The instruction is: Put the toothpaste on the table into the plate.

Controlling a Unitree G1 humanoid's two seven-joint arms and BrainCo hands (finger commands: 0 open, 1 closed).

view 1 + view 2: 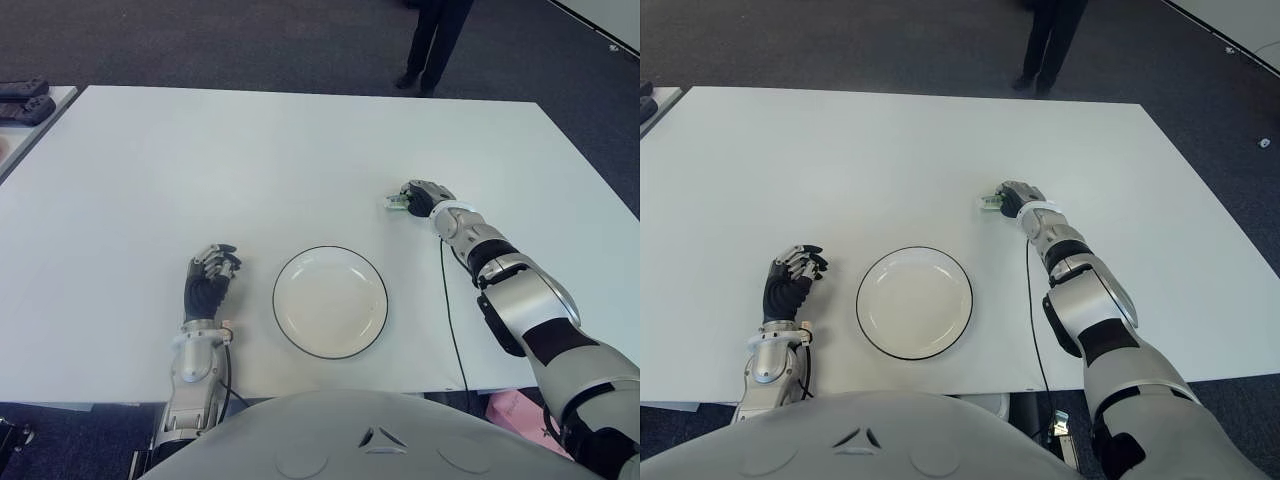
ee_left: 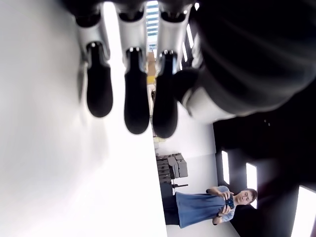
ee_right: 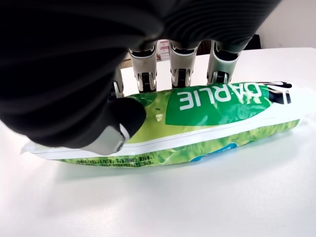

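Note:
A green and white toothpaste tube (image 3: 212, 108) lies flat on the white table (image 1: 250, 160), to the right of and beyond the plate. My right hand (image 1: 420, 195) sits over it. In the right wrist view its fingers (image 3: 177, 69) curl behind the tube and the thumb (image 3: 121, 123) presses on the near side. Only the tube's end (image 1: 396, 204) sticks out to the left of the hand in the eye views. The white plate (image 1: 330, 300) with a dark rim holds nothing. My left hand (image 1: 212, 270) shows left of the plate, fingers relaxed and holding nothing.
A person's legs (image 1: 430, 40) stand beyond the table's far edge. Dark objects (image 1: 22, 100) lie on a separate surface at the far left. The same person (image 2: 207, 207) shows beyond the table in the left wrist view.

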